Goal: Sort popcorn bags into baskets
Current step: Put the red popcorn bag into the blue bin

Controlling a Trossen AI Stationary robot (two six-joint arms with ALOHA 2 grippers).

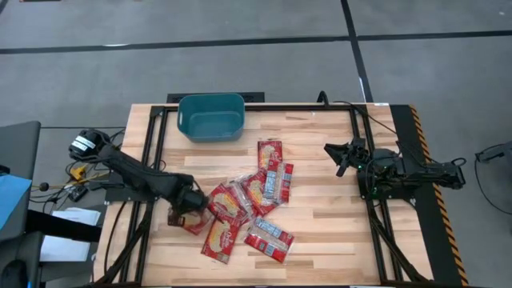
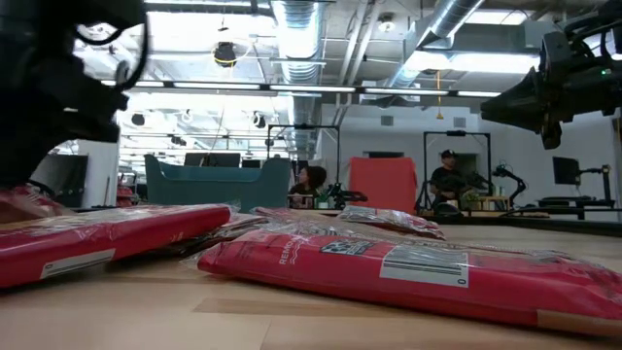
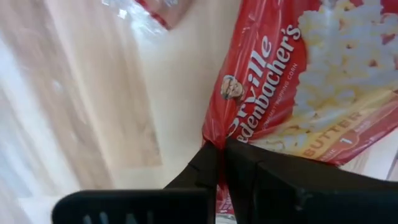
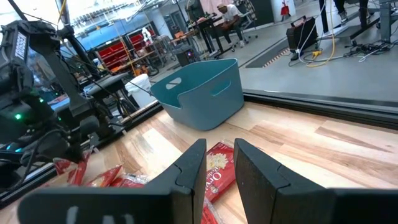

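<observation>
Teal basket (image 1: 211,117) holds no popcorn bags (image 1: 254,204).

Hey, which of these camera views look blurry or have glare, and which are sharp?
Low view: ceiling lights blow out bright, and the nearest popcorn bag is soft at its front edge. Left wrist view: the left gripper, shut on a popcorn bag's edge, is sharp, while the table is blurred. High view: evenly lit. Right wrist view: the basket is clear.

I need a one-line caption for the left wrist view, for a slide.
Left end effector shut on the edge of a red popcorn bag held above the wooden table.
</observation>
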